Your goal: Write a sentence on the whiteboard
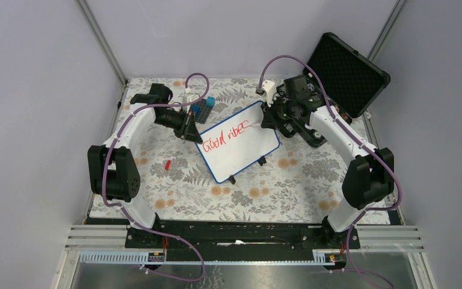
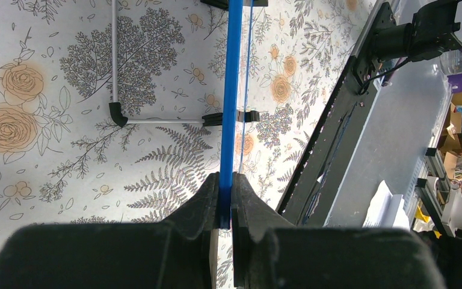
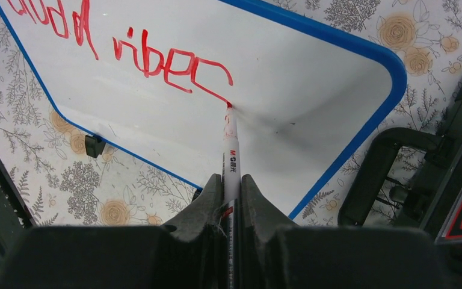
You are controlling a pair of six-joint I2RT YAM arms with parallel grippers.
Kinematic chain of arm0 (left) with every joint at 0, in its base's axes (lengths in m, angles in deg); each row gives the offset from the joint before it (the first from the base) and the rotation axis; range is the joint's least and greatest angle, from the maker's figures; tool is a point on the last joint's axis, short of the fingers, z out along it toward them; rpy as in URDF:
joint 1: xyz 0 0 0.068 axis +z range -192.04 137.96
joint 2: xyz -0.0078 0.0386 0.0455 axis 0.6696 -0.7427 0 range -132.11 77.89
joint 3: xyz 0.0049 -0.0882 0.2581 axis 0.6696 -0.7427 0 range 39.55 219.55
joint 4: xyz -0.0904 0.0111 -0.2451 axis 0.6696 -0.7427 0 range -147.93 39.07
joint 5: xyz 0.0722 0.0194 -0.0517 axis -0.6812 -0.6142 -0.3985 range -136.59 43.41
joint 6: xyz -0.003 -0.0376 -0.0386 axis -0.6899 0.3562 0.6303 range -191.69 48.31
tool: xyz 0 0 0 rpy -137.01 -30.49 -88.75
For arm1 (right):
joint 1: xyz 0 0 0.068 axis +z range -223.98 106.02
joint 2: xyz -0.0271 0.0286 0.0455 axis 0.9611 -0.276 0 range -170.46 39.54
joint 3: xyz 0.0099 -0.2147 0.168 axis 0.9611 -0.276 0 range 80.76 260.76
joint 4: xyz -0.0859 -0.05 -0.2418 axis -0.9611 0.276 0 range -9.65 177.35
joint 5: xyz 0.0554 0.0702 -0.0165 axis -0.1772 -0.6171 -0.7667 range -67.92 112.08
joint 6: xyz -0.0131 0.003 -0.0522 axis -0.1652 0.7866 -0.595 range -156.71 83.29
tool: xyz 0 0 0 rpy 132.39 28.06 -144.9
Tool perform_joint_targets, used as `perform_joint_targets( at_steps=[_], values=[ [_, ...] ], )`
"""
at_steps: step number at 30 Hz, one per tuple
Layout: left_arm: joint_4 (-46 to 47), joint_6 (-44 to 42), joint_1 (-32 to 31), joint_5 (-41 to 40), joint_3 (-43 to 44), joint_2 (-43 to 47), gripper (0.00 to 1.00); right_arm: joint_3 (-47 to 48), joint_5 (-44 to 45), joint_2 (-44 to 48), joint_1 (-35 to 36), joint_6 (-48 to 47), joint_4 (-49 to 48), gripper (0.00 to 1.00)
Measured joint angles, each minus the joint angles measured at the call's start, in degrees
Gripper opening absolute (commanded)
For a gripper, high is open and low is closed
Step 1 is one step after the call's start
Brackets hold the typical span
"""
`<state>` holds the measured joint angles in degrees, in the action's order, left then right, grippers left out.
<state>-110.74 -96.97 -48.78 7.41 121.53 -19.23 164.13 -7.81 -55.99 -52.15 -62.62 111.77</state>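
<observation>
The whiteboard (image 1: 240, 144), white with a blue rim and black feet, lies tilted at mid-table. Red letters of the sentence (image 1: 224, 137) read roughly "Good vibes" in one line. My left gripper (image 1: 189, 133) is shut on the board's upper-left rim; in the left wrist view that blue rim (image 2: 230, 90) runs edge-on between the pads (image 2: 226, 198). My right gripper (image 3: 231, 183) is shut on a white marker (image 3: 230, 150), whose red tip touches the board (image 3: 289, 96) at the end of the last letter (image 3: 213, 75). From above, the right gripper (image 1: 269, 120) sits at the board's far right corner.
An open black case (image 1: 348, 72) stands at the back right, close behind the right arm. A blue block (image 1: 204, 108) and a dark grey studded plate sit behind the left gripper. A little red cap (image 1: 167, 164) lies on the floral cloth at left. A black rail (image 1: 240, 235) runs along the near edge.
</observation>
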Motion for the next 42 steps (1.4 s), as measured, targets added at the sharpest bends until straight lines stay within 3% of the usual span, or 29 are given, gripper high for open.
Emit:
perform_joint_targets(
  at_steps=[11, 19, 28, 42],
  values=[
    [0.0, 0.1, 0.0, 0.0, 0.0, 0.0, 0.00, -1.5, -0.8, 0.3, 0.0, -0.2, 0.1, 0.00],
    [0.0, 0.1, 0.0, 0.0, 0.0, 0.0, 0.00, -1.5, -1.1, 0.3, 3.8, 0.1, 0.1, 0.00],
    [0.0, 0.4, -0.2, -0.5, 0.0, 0.0, 0.32, -2.7, -4.0, 2.8, 5.8, -0.9, 3.5, 0.00],
    [0.5, 0.0, 4.1, 1.8, -3.4, 2.6, 0.40, -8.2, -5.8, 5.5, 14.1, 3.8, -0.4, 0.00]
  ],
)
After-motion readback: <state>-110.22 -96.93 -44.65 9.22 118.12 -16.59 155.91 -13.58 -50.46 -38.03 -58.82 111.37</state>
